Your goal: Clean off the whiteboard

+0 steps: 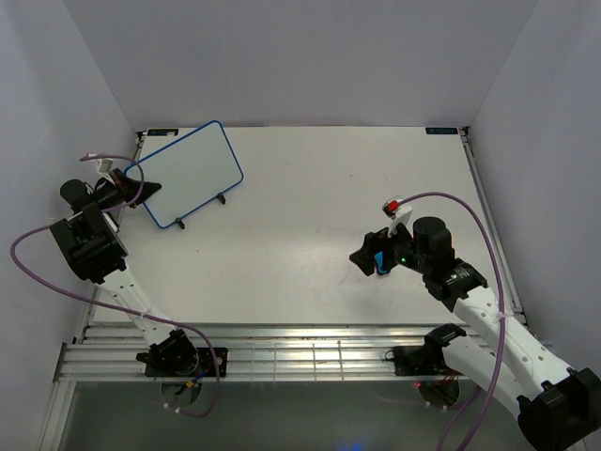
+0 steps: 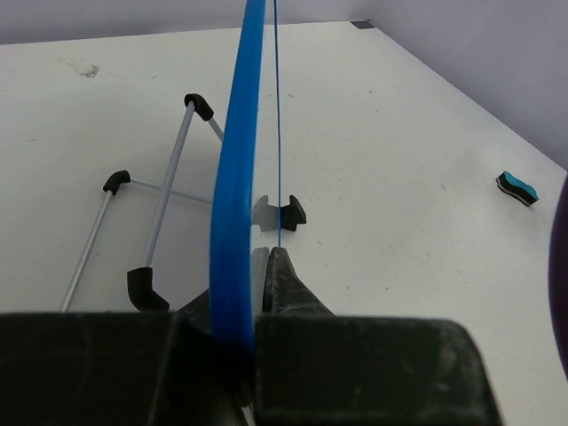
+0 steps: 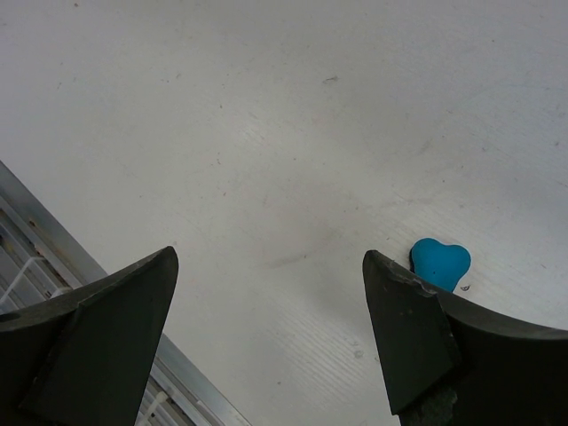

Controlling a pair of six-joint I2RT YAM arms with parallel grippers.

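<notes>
The whiteboard (image 1: 191, 171), white with a thin blue frame, stands tilted at the table's far left; its face shows no marks in the top view. My left gripper (image 1: 139, 191) is shut on its left edge. In the left wrist view the blue frame (image 2: 236, 213) runs up between my fingers (image 2: 282, 277). Near the table's right side, my right gripper (image 1: 369, 256) hangs open over the small blue eraser (image 1: 378, 260). The right wrist view shows that eraser (image 3: 440, 262) peeking out just behind one fingertip, outside the gap between the jaws.
A white wire stand with black feet (image 2: 166, 206) sits under the whiteboard, its feet (image 1: 180, 224) showing at the board's lower edge. Aluminium rails (image 1: 282, 355) line the near table edge. Grey walls close in the left, right and back.
</notes>
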